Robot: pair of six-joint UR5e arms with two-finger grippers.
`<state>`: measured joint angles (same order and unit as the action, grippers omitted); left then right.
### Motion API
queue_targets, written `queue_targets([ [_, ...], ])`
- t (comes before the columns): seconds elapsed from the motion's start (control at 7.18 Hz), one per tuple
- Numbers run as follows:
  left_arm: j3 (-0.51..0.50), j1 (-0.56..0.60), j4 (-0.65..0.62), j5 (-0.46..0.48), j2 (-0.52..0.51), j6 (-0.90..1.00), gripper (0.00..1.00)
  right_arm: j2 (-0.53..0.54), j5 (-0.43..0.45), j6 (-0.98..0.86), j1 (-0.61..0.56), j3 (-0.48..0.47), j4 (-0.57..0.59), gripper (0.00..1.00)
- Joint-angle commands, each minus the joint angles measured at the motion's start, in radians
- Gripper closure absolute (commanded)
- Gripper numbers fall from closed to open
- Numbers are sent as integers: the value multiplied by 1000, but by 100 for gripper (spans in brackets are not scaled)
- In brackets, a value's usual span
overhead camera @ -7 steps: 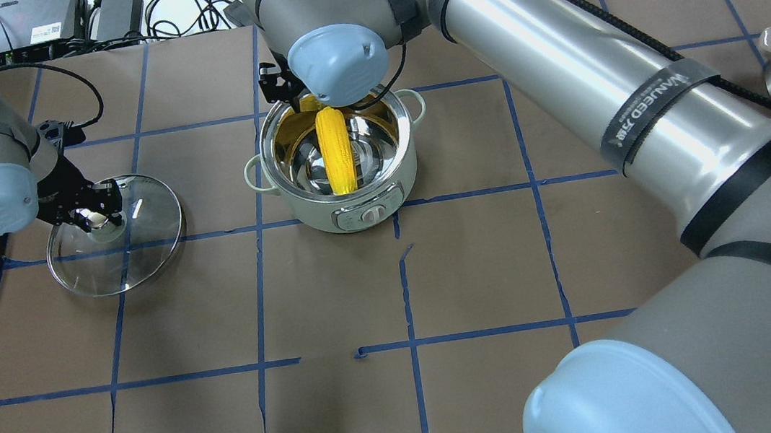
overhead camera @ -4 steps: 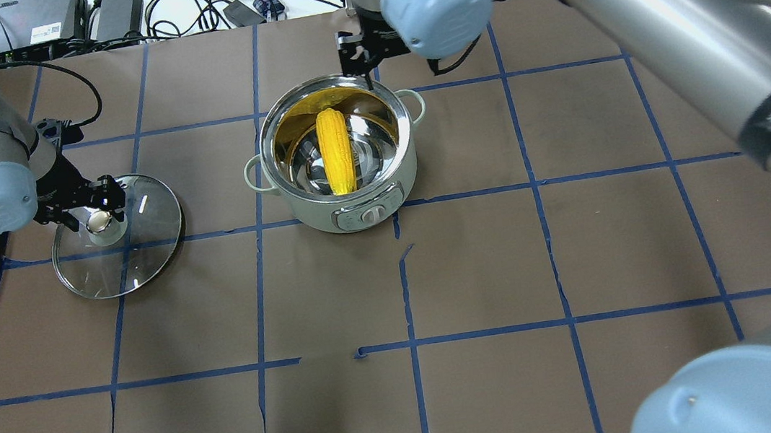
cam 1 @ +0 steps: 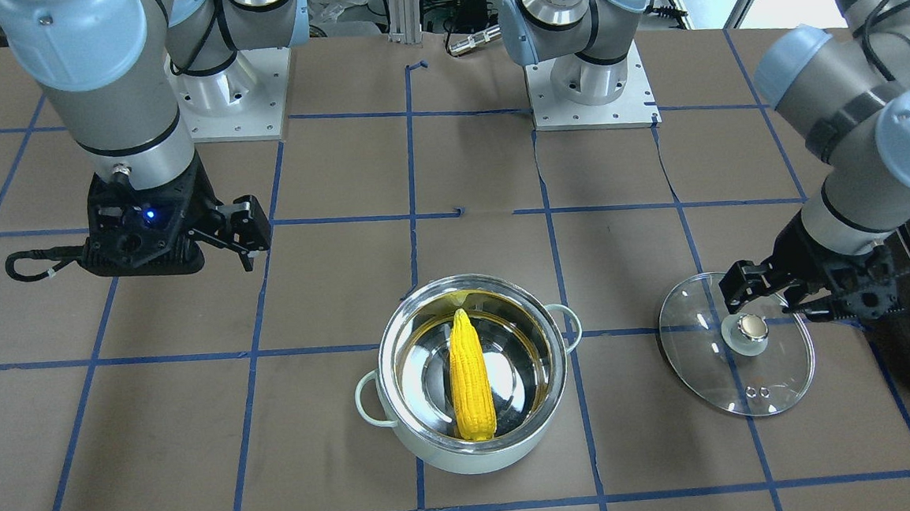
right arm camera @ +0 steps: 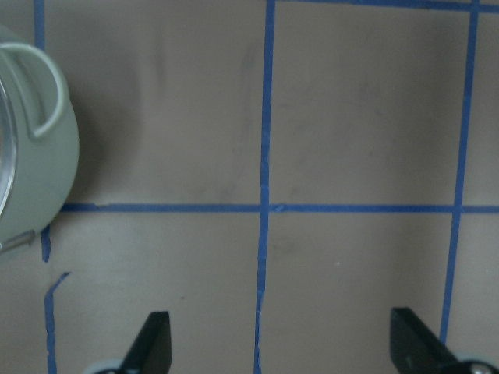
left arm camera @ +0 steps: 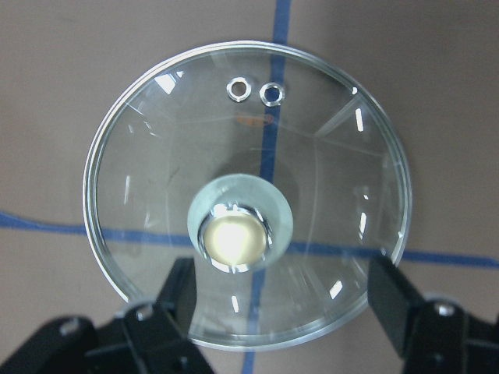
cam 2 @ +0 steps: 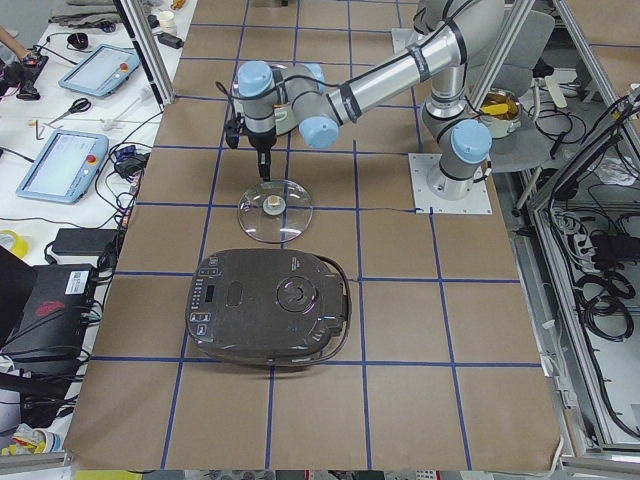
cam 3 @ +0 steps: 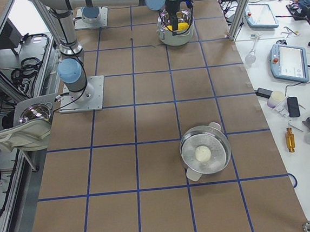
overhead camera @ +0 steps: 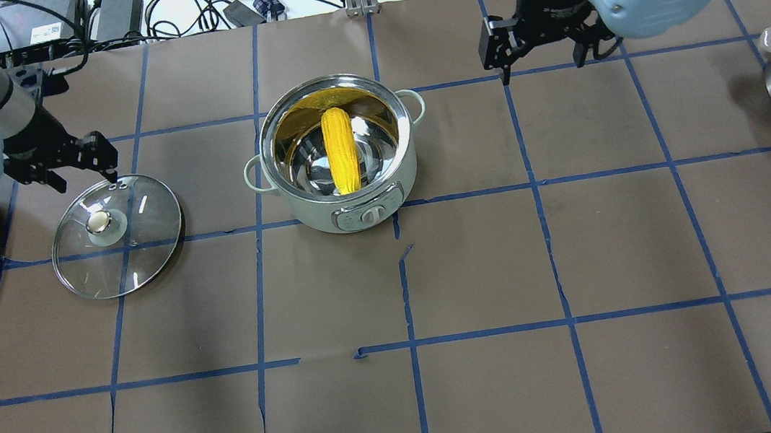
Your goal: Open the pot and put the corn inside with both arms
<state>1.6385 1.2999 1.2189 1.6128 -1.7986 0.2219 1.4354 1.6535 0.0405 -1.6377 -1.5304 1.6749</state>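
Right claw now off steel-lined pot

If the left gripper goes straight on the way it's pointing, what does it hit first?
Probably the glass lid: the left gripper points down at it, fingers open, aimed near the knob. Whether knob or glass comes first is unclear.

- right gripper was over the pot's far rim; now off to the pot's right above bare bench, jaws apart, nothing between them
- left gripper was closed around the lid knob; now lifted off it, above the lid, jaws apart
- lid no longer gripped, lies flat and free on the bench
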Motion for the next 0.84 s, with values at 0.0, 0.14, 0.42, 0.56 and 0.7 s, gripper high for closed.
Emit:
queue_targets([
  [0.0, -135, 186, 167, -5, 106, -207, 7, 82, -1, -11, 22, -37, -122, 1],
  [0.14, -166, 228, 265, -8, 140, -213, 7, 86, -53, -8, 25, -31, -119, 0],
  [0.42, -164, 240, 344, -8, 191, -226, 0, 130, -67, -17, 114, -34, -135, 0],
  [0.56, -161, 242, 343, -13, 180, -225, 0, 146, -67, -7, 119, -36, -141, 0],
  [0.7, -161, 243, 361, -5, 220, -216, 0, 148, -66, -4, 119, -37, -144, 0],
])
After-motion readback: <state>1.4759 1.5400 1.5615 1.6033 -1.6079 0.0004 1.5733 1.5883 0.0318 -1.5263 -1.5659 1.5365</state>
